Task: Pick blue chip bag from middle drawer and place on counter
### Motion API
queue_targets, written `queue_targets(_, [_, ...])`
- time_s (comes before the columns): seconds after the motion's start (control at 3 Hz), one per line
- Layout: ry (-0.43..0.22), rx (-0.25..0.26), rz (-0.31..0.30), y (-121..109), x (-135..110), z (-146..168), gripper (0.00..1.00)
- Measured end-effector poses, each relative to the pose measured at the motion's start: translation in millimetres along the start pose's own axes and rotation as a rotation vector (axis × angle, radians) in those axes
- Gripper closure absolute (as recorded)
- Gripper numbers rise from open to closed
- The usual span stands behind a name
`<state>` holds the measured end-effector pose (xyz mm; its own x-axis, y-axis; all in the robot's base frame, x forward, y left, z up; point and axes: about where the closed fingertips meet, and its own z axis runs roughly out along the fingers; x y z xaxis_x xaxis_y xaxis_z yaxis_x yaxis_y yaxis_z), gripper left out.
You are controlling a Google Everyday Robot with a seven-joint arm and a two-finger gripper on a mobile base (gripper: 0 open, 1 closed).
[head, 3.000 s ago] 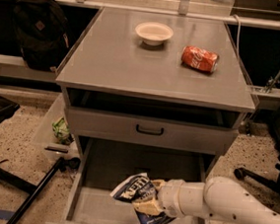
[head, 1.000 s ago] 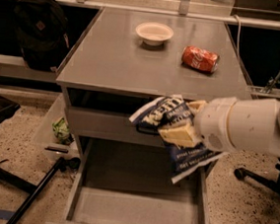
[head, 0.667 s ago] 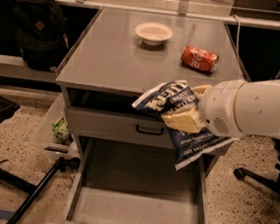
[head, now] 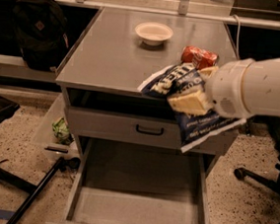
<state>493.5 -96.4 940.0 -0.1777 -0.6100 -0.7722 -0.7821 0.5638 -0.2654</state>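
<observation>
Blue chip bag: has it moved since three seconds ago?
Yes. The bag, clamped in the gripper, has risen out of the drawer and now hangs at the counter front edge, near the red can.

Arm (head: pixel 263 88) is a fat, smooth white cylinder with a seam ring near the wrist. Gripper (head: pixel 196 87), on the blue chip bag (head: pixel 205 126) at the counter (head: pixel 115 57) front edge, has flat cream-yellow fingers (head: pixel 188 103).

Grey counter (head: pixel 110 56): white bowl (head: pixel 153 33) at back, red can (head: pixel 199 56) right; tool (head: pixel 188 89) gripping blue chip bag (head: pixel 203 127) above front edge.
</observation>
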Motion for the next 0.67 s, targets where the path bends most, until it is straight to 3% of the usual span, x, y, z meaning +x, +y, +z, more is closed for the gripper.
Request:
queue_targets(0.33, [-0.008, 0.038, -0.028, -25.1, -17.8, -8.3, 1.0])
queue_targets(0.67, [0.064, 0.054, 0.029, -82.7, 5.4, -7.5, 1.0])
